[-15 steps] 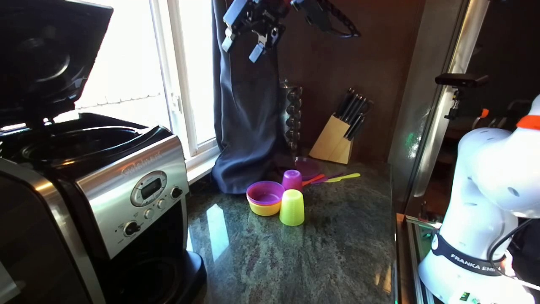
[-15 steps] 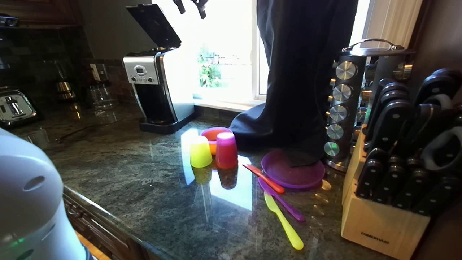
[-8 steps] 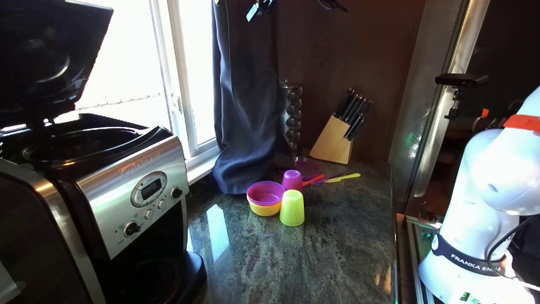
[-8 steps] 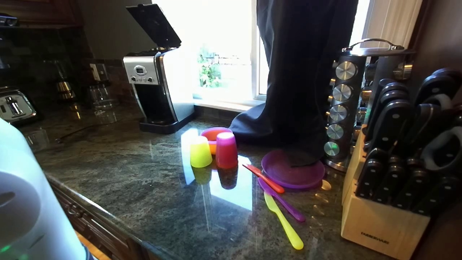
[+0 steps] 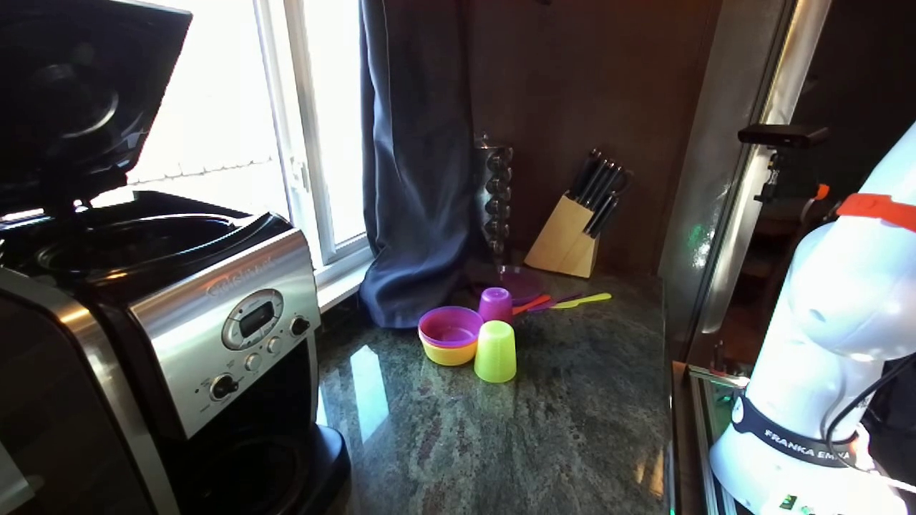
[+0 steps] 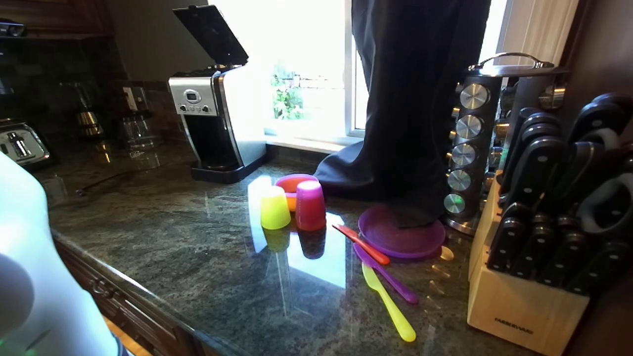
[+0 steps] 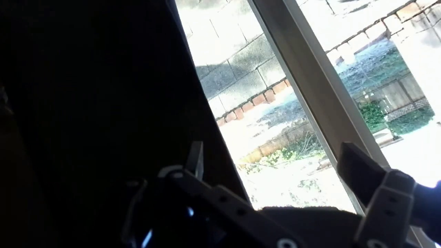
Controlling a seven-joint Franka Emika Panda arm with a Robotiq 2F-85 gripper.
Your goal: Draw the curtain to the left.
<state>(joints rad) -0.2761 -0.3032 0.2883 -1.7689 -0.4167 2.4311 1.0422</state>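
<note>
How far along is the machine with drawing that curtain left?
Done, it seems: approaching the curtain; its edge appears between the fingers of the open gripper in the wrist view. In hand: nothing visibly gripped. Left: probably gripping and pulling, as uncovered window glass shows left of the curtain in both exterior views.

Beyond the gripper (image 7: 272,151), a slanting window post (image 7: 308,69) stands before paving (image 7: 248,62), a fence (image 7: 406,89) and shrubs (image 7: 372,113). Lower than the gripper, on the dark counter (image 5: 558,429), an upturned lime cup (image 5: 495,354) and an upturned purplish-red cup (image 5: 496,305) stand beside stacked bowls (image 5: 449,355); three coloured knives (image 6: 385,273) lie by a purple plate (image 6: 400,244). Clear of the gripper stand a wooden knife block (image 5: 564,237), a spice rack (image 6: 469,126) and an open-lidded coffee maker (image 6: 210,138).
</note>
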